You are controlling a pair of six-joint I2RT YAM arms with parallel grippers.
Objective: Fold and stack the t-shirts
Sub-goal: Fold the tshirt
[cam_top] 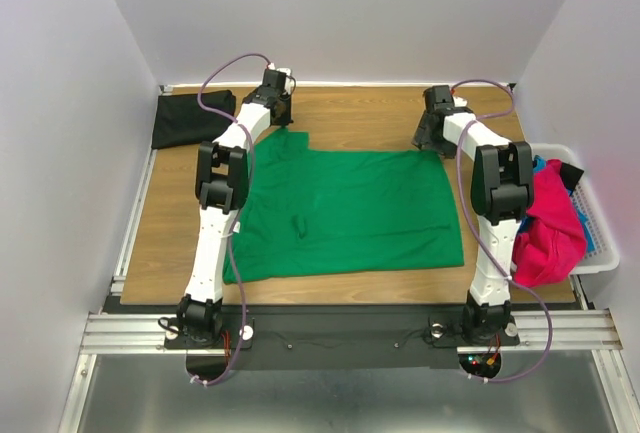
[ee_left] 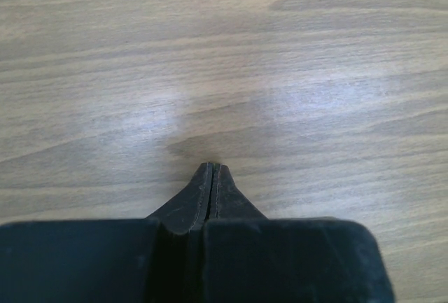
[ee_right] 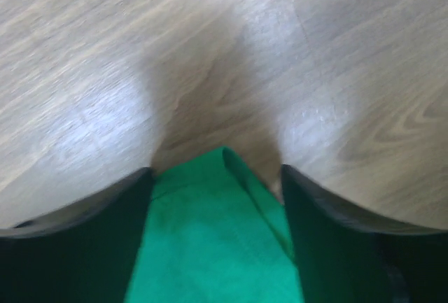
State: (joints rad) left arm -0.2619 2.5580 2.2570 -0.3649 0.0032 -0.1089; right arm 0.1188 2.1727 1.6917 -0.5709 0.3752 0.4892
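Observation:
A bright green t-shirt lies spread flat on the wooden table. My left gripper is just beyond the shirt's far left corner. In the left wrist view its fingertips are pressed together over bare wood, with no cloth between them. My right gripper is at the shirt's far right corner. In the right wrist view it is open, its fingers apart on either side of a folded green corner. A folded black t-shirt lies at the far left.
A white plastic basket stands at the table's right edge with a magenta t-shirt, a bit of blue cloth and black cloth in it. White walls close in the table on three sides.

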